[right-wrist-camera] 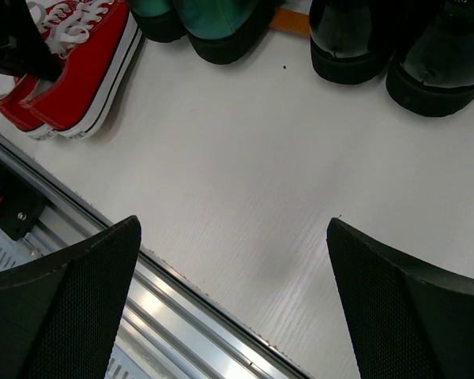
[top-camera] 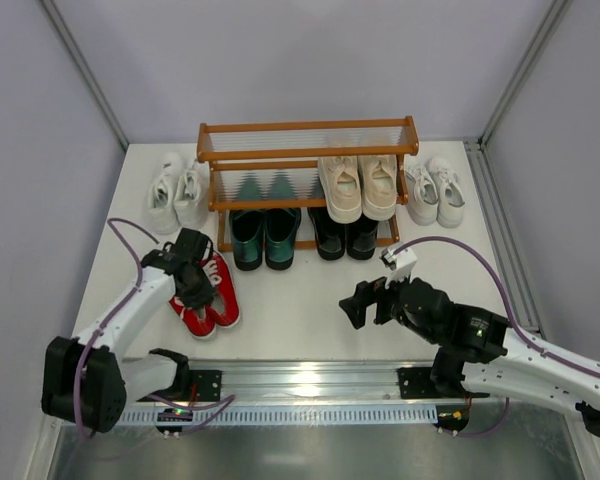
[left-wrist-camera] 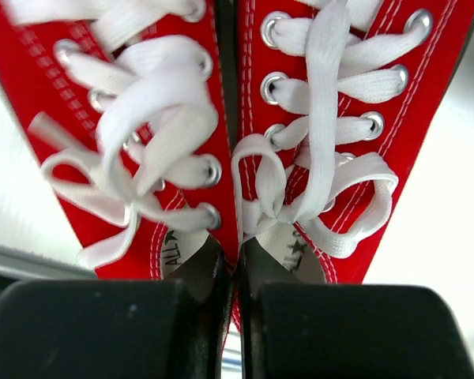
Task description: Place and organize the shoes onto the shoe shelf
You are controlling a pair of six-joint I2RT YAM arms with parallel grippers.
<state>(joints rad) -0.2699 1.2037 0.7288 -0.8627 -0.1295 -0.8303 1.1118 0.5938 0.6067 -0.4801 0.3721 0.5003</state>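
The red sneakers (top-camera: 210,298) with white laces lie side by side at the table's front left. My left gripper (top-camera: 194,272) is shut on them: one finger (left-wrist-camera: 204,278) reaches into each shoe and pinches the two inner walls (left-wrist-camera: 231,197) together. The orange-brown shoe shelf (top-camera: 308,150) stands at the back. Beige sneakers (top-camera: 360,186) sit on its middle tier at the right. Green loafers (top-camera: 265,236) and black loafers (top-camera: 345,233) sit at the bottom. My right gripper (top-camera: 365,302) is open and empty over bare table (right-wrist-camera: 245,158).
One white sneaker pair (top-camera: 177,192) stands left of the shelf, another (top-camera: 433,190) right of it. The metal rail (top-camera: 300,382) runs along the near edge. The red sneakers (right-wrist-camera: 71,71), green loafers (right-wrist-camera: 213,24) and black loafers (right-wrist-camera: 395,47) show in the right wrist view.
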